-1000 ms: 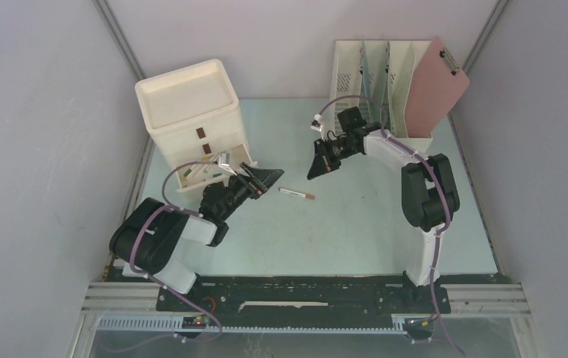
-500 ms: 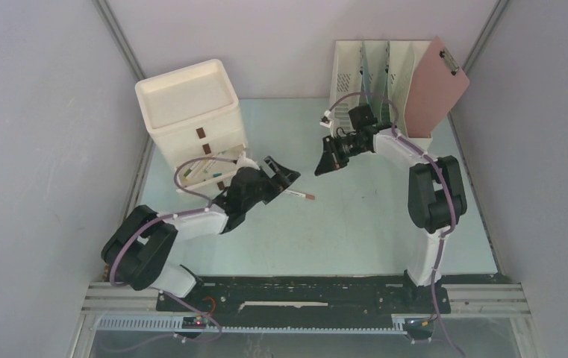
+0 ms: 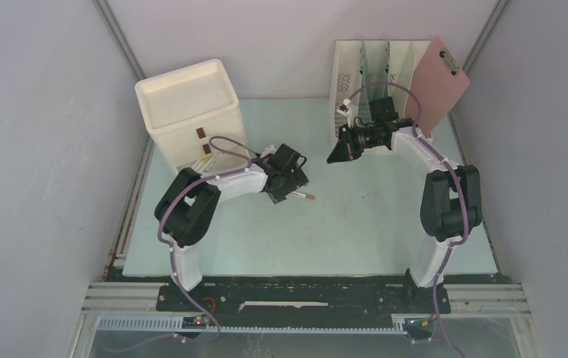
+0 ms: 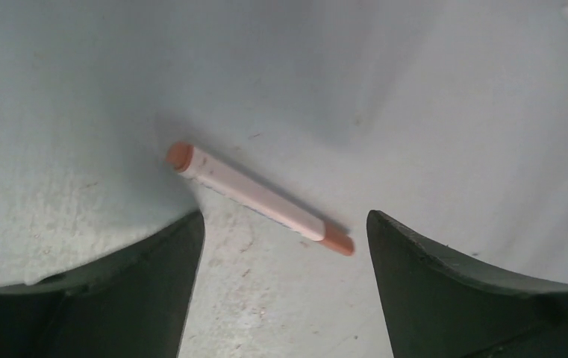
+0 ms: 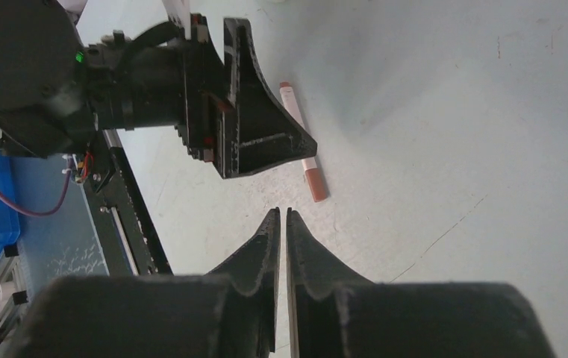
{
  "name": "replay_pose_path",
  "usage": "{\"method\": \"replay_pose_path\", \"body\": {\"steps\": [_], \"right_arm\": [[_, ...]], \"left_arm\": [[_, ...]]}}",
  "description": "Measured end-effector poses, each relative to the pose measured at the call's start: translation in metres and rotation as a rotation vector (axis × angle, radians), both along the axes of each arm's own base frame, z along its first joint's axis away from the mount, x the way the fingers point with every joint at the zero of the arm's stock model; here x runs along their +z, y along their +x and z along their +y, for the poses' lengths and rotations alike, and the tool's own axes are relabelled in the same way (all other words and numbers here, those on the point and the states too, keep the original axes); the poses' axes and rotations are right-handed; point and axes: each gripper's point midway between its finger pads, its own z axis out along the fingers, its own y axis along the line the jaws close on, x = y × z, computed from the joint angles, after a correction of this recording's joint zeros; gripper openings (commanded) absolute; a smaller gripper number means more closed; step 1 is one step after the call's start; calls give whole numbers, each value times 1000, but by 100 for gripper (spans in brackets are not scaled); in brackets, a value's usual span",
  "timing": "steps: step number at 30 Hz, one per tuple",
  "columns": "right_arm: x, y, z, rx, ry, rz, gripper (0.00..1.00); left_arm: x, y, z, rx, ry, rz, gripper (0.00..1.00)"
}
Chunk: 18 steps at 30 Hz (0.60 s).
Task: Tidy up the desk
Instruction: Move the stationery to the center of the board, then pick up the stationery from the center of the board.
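This is a robotics lab cell dressed up as an office. Plain grey panel walls [image 3: 42, 149] in aluminium framing enclose a pale mint desk [image 3: 355, 224]. A left arm [image 3: 228, 183] and right arm [image 3: 445, 201] are bolted to a black rail [image 3: 340, 287] at its front. A cream drawer unit [image 3: 187, 101], file rack [image 3: 370, 60] and clipboard [image 3: 434, 89] serve as office props.

On the surface [image 3: 355, 216], a drawer unit [image 3: 191, 112] stands rear left and a file rack [image 3: 370, 71] rear right (a clipboard [image 3: 436, 86] in its rightmost slot). A pen [image 4: 258, 200] lies mid-surface under the left tool [image 4: 284, 224]; the right tool [image 5: 281, 212] is behind it, to its right.
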Motion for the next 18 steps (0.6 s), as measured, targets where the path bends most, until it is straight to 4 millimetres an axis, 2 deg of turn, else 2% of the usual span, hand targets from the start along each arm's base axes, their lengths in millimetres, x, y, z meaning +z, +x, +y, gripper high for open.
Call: {"method": "replay_pose_path", "body": {"steps": [2,5,9,13,16,18], "right_arm": [[0,0,-2,-3,4,0,12],[2,-1,-4,-5,12,-3,12],[8,-1,-5,-7,23,-16,12],[13,-3,-4,-2,40,-21,12],[16,-4,-3,1,50,-26,12],[18,-6,-3,3,57,-29,12]], "left_arm": [[-9,-7,1,-7,37,40,86],[-6,-7,-1,-2,63,54,84],[-16,-4,0,3,119,93,69],[-19,1,-2,-18,170,122,60],[-22,0,3,-36,214,137,52],[-24,-2,7,-57,240,141,44]]}}
